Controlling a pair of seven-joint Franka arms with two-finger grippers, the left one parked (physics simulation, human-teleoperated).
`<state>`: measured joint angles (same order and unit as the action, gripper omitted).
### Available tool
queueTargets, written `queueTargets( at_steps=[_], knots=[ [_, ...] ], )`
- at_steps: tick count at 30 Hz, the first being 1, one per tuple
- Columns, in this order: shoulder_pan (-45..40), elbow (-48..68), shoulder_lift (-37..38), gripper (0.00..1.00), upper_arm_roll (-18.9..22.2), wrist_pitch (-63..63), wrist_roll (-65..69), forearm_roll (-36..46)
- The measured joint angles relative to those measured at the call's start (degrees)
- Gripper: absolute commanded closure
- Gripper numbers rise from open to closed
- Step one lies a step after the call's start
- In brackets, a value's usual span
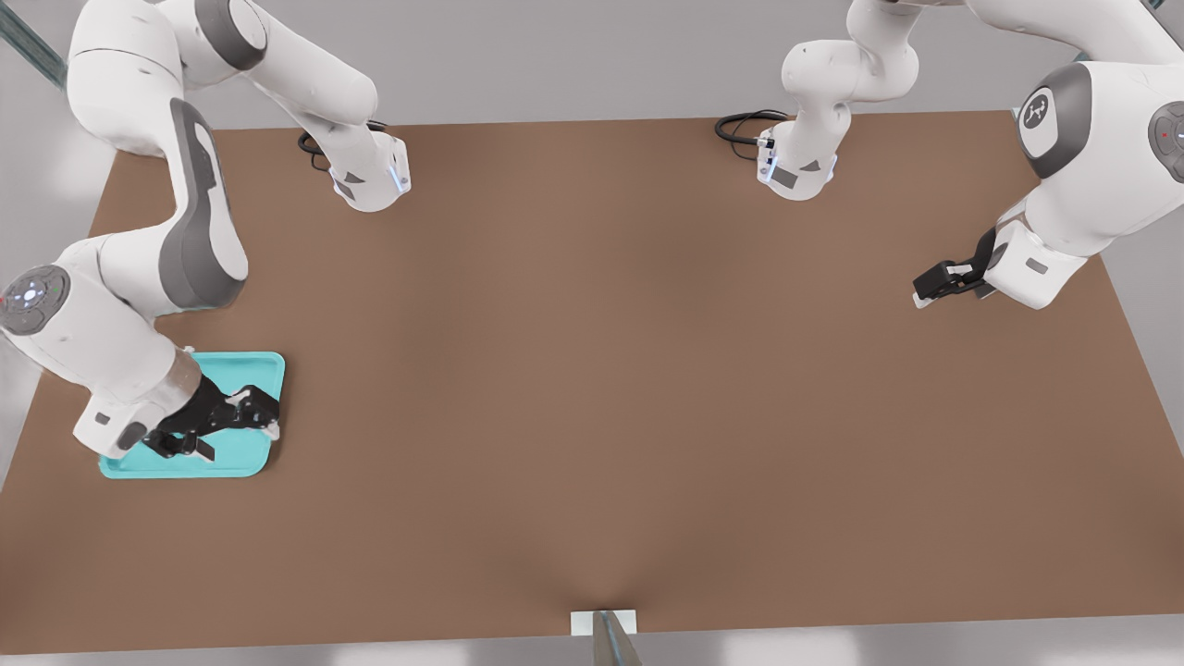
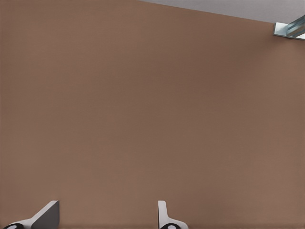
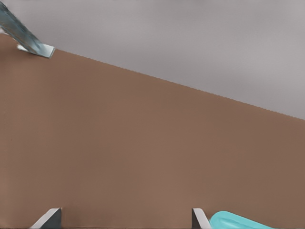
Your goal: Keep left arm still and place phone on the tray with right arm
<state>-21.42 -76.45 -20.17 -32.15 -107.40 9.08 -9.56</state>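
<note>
The right arm's black two-finger gripper (image 1: 225, 424) hangs low over the shallow turquoise plastic tray (image 1: 264, 370) at the front view's left. Its fingers stand well apart in the right wrist view, with bare tabletop showing between them — so it is spread open and holds nothing. The small pale pink phone cannot be made out for certain: a pale bit peeks beside the upper finger over the tray, too hidden by the black fingers to name. My reading is that the release is either just done or the phone lies under the gripper on the tray; what would remain is lifting clear.

The tray is a rounded square with a raised rim, smooth and glossy-looking, and one corner of it (image 3: 238, 222) shows in the right wrist view. It sits on the flat matte brown table (image 1: 601, 370) — an even, untextured surface. The right arm (image 1: 194, 222) is white, jointed, with long grey side strips and a lit round cap.
</note>
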Motion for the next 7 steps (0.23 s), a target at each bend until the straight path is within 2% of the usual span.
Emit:
queueTargets(
  at_steps=[1,2,3,5,7],
  knots=[
    [13.52,-0.9,5.09,0.0,16.18,2.57,-0.54,2.0],
    [22.27,-2.63,8.87,0.0,27.14,4.94,-0.85,3.95],
    [26.29,-3.52,10.56,0.0,32.75,7.2,-1.12,5.41],
    [28.76,-4.2,10.91,0.0,37.03,10.99,-1.62,7.28],
    [29.66,-4.37,11.02,0.0,38.52,13.74,-2.06,8.34]
  ],
)
